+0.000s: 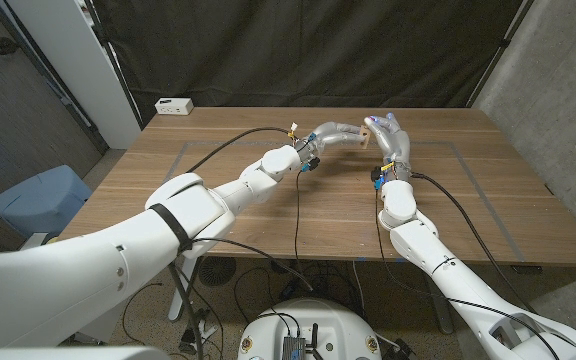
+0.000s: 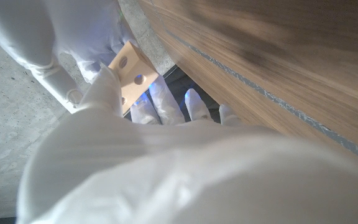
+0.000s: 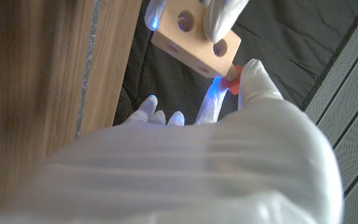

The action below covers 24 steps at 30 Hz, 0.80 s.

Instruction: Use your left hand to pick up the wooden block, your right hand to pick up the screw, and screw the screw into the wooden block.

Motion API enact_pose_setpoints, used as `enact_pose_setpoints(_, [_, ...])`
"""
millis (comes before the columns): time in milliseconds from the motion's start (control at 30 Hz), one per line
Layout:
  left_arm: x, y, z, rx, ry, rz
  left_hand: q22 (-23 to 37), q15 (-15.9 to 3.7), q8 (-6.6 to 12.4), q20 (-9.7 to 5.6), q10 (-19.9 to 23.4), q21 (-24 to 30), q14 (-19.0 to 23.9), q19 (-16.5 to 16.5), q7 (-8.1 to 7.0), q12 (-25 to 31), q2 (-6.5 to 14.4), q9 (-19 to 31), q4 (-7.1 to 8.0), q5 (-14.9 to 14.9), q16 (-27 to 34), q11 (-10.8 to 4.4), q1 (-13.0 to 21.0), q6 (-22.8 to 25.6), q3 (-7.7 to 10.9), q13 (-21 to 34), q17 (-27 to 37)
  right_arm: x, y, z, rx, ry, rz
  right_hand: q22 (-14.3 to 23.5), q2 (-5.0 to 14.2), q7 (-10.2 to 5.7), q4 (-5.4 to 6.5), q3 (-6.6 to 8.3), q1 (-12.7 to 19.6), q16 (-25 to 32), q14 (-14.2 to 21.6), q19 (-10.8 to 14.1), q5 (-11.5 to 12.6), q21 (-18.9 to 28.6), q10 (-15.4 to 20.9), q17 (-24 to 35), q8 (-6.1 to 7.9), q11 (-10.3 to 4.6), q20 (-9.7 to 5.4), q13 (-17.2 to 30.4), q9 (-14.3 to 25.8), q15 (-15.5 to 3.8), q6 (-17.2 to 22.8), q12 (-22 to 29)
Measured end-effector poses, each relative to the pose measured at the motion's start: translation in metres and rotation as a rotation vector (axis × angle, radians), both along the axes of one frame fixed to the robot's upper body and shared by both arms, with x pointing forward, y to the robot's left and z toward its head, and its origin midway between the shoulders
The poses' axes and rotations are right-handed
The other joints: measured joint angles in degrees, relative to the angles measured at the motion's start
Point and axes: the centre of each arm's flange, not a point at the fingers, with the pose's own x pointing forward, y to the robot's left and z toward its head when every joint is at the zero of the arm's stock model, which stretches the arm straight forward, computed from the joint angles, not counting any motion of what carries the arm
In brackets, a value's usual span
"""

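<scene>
The left hand (image 1: 334, 135) held the wooden block (image 3: 195, 43) up above the table (image 1: 268, 215), near its far edge. The right hand (image 1: 392, 140) pinched the red screw (image 3: 233, 83) against the block's side.

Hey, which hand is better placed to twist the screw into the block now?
The right hand. It pinches the red-headed screw against the pale wooden block with round holes, while the left hand only grips that block above the table.
</scene>
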Motion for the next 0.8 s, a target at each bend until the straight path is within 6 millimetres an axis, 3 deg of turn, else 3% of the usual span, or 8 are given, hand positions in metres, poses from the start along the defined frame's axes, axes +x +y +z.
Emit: enact_pose_setpoints(800, [-0.0003, 0.0018, -0.0004, -0.003, -0.001, -0.005, 0.0, 0.0, 0.0, 0.0, 0.0, 0.0, 0.0, 0.0, 0.05, 0.0, 0.0, 0.0, 0.03, 0.2, 0.0, 0.0, 0.0, 0.0, 0.03, 0.0, 0.0, 0.0003, 0.0005, -0.003, -0.003, 0.0, 0.005, 0.0, -0.01, 0.0, 0.17, -0.32, 0.0, 0.0, 0.0, 0.0, 0.0, 0.0, 0.0, 0.0, -0.04, -0.63, 0.0, 0.0, -0.4, 0.0, 0.0, 0.0])
